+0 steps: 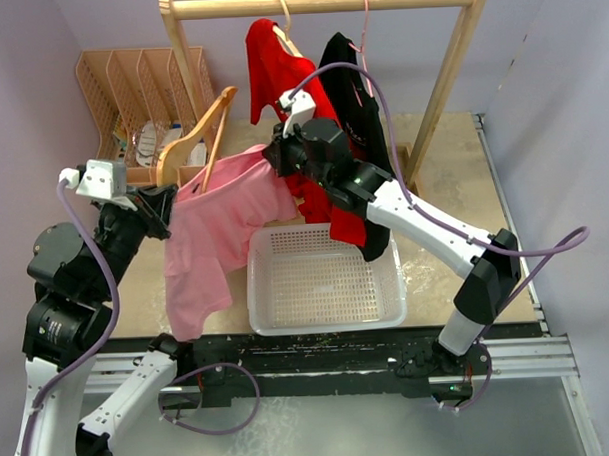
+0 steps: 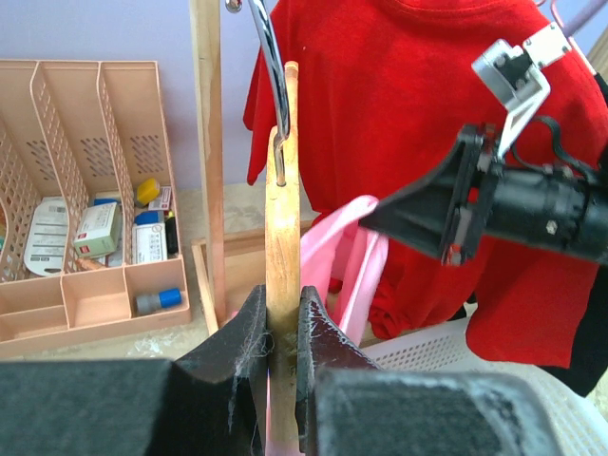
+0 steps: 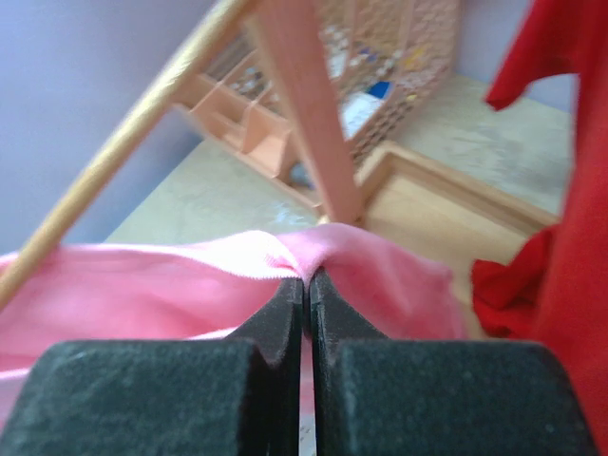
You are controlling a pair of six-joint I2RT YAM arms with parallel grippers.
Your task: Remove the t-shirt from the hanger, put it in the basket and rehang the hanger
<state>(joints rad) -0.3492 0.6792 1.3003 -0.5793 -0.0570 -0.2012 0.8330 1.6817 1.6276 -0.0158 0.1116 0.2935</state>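
A pink t-shirt (image 1: 210, 231) hangs between my two grippers, left of the basket. My left gripper (image 1: 164, 208) is shut on the wooden hanger (image 1: 196, 132), which tilts up and back; in the left wrist view the hanger (image 2: 282, 199) stands between the jaws of my left gripper (image 2: 282, 328), its metal hook at the top. My right gripper (image 1: 280, 154) is shut on the shirt's upper edge; in the right wrist view my right gripper (image 3: 306, 280) has pink cloth (image 3: 190, 285) pinched at its tips.
A white perforated basket (image 1: 327, 312) sits in front. A wooden clothes rack (image 1: 322, 2) at the back carries a red shirt (image 1: 274, 64) and a black shirt (image 1: 355, 96). A peach organiser (image 1: 140, 89) with small items stands back left.
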